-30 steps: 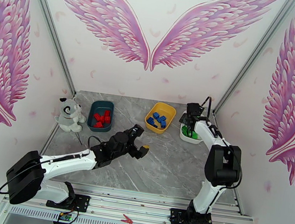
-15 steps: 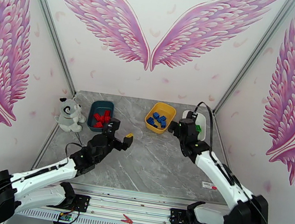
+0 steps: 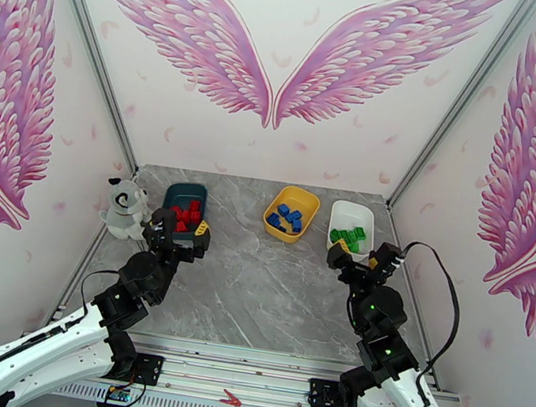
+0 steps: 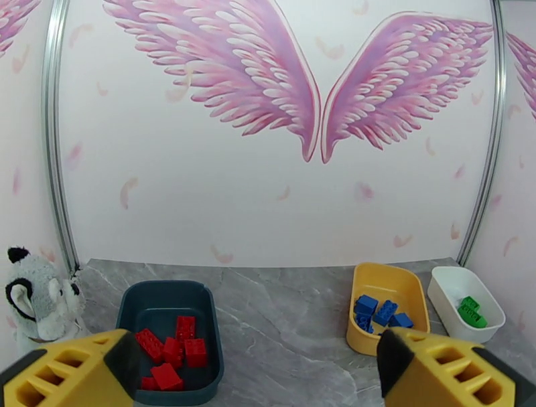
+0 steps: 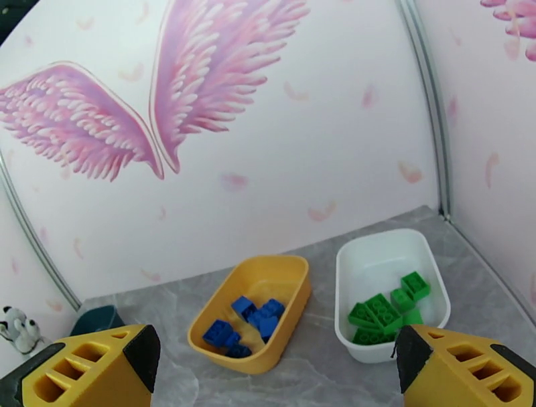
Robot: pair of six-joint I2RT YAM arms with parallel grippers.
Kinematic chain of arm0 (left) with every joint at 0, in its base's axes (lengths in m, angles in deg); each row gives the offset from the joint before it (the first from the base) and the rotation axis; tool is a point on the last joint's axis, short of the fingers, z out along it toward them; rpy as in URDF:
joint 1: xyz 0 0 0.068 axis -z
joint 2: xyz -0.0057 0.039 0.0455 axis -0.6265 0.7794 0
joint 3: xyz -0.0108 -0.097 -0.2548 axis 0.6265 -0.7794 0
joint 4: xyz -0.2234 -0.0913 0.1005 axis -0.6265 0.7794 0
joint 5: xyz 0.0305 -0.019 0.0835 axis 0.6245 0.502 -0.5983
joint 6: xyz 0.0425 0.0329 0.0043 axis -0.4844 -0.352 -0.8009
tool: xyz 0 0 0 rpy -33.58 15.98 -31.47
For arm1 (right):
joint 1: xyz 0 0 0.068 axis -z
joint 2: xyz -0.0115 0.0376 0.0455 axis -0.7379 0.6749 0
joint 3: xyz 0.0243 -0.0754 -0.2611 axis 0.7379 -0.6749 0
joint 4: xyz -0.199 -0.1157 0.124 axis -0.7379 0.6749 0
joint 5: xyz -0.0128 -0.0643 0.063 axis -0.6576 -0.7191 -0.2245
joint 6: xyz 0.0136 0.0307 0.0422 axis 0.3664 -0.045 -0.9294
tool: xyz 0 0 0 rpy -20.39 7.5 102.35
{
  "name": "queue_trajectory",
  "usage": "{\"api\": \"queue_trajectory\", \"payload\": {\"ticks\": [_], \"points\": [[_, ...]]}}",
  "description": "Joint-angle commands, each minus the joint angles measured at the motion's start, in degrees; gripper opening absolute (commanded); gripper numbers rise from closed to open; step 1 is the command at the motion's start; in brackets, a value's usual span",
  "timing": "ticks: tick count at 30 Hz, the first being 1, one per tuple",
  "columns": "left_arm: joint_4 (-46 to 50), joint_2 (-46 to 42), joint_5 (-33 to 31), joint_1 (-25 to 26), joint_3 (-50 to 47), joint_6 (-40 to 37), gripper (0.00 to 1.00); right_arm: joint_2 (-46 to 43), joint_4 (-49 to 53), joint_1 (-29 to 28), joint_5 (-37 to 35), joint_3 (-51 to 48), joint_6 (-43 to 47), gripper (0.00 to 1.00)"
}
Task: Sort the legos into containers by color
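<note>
Sorting looks done: studded plastic legos (image 3: 184, 214) fill three shallow plastic trays (image 3: 347, 209) by colour; left gripper (image 3: 181, 229), right gripper (image 3: 362, 259) gape empty; next, just park.

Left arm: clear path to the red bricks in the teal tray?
Probably yes: the left claw hangs open at the near end of the teal tray, nothing between it and the red bricks; the plush dog sits aside.

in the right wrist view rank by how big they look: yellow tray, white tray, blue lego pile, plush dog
1. yellow tray and white tray: alike, no ranking.
2. blue lego pile.
3. plush dog: looks smallest, but it sits farther off at the frame's edge.
</note>
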Motion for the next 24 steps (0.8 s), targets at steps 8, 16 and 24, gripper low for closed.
{"api": "queue_trajectory", "payload": {"ticks": [8, 16, 24], "points": [[-6.4, 5.5, -7.2, -8.2, -3.1, -9.5, 0.99, 22.8, -16.5, 3.7, -8.7, -5.0, 11.2, 0.99], [-11.6, 13.0, -0.9, -29.9, -13.7, 1.8, 0.99, 42.9, -27.7, 6.0, -11.6, -4.7, 14.1, 0.99], [-30.3, 26.1, 4.3, -33.0, -18.0, 0.9, 0.99, 49.6, -48.0, 10.0, -3.8, -11.1, 17.4, 0.99]]}}
